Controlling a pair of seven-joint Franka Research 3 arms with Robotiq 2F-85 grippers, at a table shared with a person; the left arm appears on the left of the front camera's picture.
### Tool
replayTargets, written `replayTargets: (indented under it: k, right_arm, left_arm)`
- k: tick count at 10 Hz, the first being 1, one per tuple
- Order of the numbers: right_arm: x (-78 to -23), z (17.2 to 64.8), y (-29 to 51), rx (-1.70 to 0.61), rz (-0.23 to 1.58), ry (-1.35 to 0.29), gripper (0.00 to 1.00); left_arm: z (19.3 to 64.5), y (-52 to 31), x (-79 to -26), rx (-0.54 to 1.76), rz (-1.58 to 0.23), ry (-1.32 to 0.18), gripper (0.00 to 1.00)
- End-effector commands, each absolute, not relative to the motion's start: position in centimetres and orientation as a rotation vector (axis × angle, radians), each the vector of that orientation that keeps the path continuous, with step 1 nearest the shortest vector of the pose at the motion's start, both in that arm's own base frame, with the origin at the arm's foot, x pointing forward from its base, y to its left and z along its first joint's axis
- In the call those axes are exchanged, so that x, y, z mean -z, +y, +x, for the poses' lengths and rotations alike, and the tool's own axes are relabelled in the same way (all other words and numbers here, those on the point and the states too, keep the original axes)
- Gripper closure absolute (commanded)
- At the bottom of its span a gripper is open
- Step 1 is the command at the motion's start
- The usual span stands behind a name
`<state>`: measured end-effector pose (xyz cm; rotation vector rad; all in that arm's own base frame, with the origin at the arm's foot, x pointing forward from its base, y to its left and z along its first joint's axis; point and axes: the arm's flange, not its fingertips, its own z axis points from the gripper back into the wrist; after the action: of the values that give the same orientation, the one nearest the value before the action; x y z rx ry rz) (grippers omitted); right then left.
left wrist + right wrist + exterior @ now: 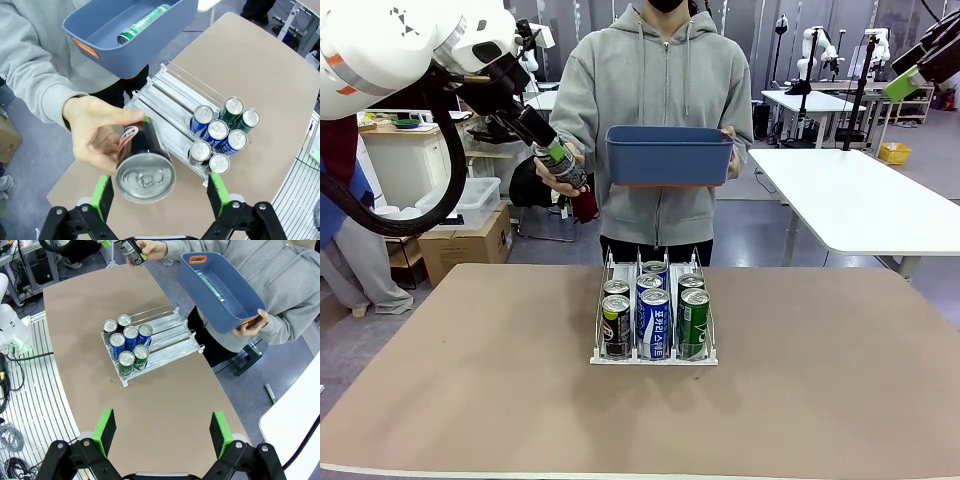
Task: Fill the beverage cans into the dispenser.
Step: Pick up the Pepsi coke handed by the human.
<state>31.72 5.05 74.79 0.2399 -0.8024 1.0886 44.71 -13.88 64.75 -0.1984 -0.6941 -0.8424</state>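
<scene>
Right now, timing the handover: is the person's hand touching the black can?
Touching. The left wrist view shows the hand wrapped around the black can, thumb across its side.

left arm (pixel 380 45): you had it raised high, wrist angled forward and down | left gripper (pixel 160 192): jaws spread wide, clamped on nothing | right arm (pixel 940 50): you had it lifted high at the right | right gripper (pixel 162 432): jaws spread wide, pointing down, empty
</scene>
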Motion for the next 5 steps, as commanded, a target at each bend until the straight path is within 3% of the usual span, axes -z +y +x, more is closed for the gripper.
replayTargets:
  k: [1,5]
  right_arm:
    - [-74.67,31.79,5.06,-1.095,0.239,-0.801,0.00]
    - [-74.67,31.79,5.06,-1.095,0.239,-0.801,0.00]
  left_arm:
    - [45.59,-13.62,-64.58,0.871,-0.213,-0.725,0.00]
    - [46.53,-13.96,-64.39,0.853,-0.188,-0.729,0.00]
